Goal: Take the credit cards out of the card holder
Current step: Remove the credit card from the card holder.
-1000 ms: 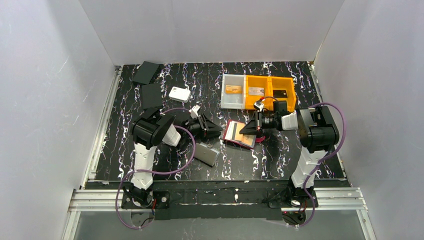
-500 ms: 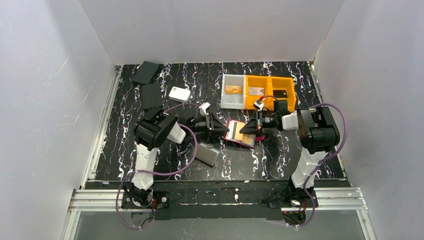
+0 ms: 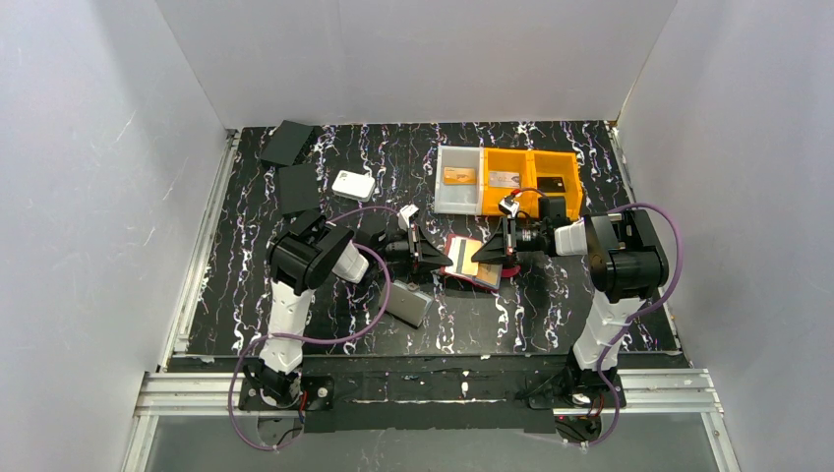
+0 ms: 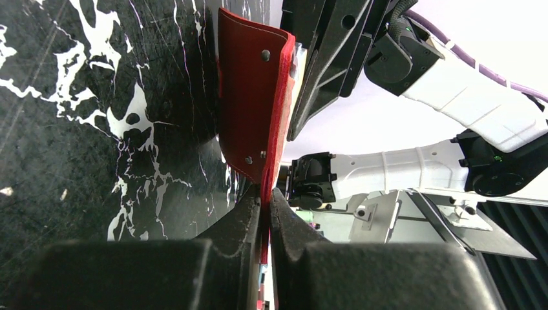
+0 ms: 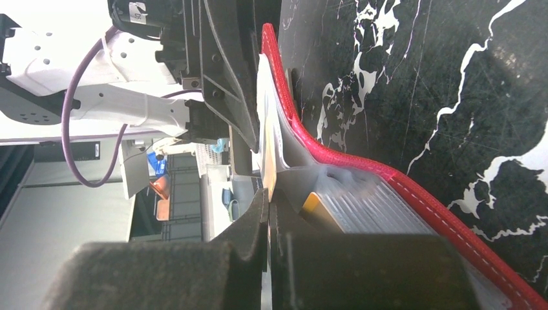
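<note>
The dark red card holder (image 3: 455,248) lies open at the table's middle. My left gripper (image 3: 440,262) is shut on its red cover (image 4: 249,97), fingertips (image 4: 257,205) pinching the cover's edge, which stands upright. My right gripper (image 3: 489,255) is shut on the thin edge of an orange-gold credit card (image 5: 267,169) at the holder's clear sleeve pages. A second orange card corner (image 5: 311,203) shows inside a ribbed sleeve. The holder's red rim (image 5: 362,165) curves along the table. Other cards lie in the bins: orange-gold (image 3: 458,175), silver-grey (image 3: 504,179), dark (image 3: 553,183).
A white bin (image 3: 442,187) and an orange bin (image 3: 531,202) stand behind the holder. A flat grey case (image 3: 406,303) lies under the left arm. A white rounded box (image 3: 353,184) and two dark flat items (image 3: 287,143) (image 3: 298,187) lie at the back left.
My left gripper has moved right to the card holder and shut on its cover, raising that flap. The right gripper has stayed at the holder's right side.
</note>
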Robot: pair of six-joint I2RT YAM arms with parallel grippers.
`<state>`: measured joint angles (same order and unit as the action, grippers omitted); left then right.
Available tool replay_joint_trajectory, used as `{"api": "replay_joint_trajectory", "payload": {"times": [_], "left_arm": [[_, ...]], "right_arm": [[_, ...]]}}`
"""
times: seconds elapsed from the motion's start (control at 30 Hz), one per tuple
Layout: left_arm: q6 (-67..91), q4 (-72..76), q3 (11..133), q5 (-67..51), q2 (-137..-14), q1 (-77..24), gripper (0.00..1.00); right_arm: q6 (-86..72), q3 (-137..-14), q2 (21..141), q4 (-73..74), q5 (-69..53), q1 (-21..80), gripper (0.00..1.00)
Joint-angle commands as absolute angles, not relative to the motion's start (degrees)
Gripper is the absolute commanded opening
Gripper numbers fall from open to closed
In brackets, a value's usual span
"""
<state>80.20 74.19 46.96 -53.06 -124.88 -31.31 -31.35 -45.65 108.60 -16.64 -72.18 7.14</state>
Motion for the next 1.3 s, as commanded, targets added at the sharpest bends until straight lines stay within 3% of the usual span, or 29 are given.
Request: {"api": "replay_joint_trajectory", "payload": {"times": [0.0, 0.67, 1.27], "left_arm": [[81.04, 76.73, 48.48, -54.38, -124.69, -31.27, 0.00], [82.27, 81.08, 43.69, -52.21, -124.13, -26.84, 0.00], [82.18, 81.65, 42.46, -52.65, -124.71, -25.81, 0.00]], "right_arm": [[-31.42, -47.55, 107.27, -18.46, -74.22, 7.19, 0.01], [-30.87, -47.47, 109.24, -17.78, -73.95, 6.18, 0.02], [-29.64, -47.46, 111.66, -16.27, -74.23, 5.01, 0.10]]}}
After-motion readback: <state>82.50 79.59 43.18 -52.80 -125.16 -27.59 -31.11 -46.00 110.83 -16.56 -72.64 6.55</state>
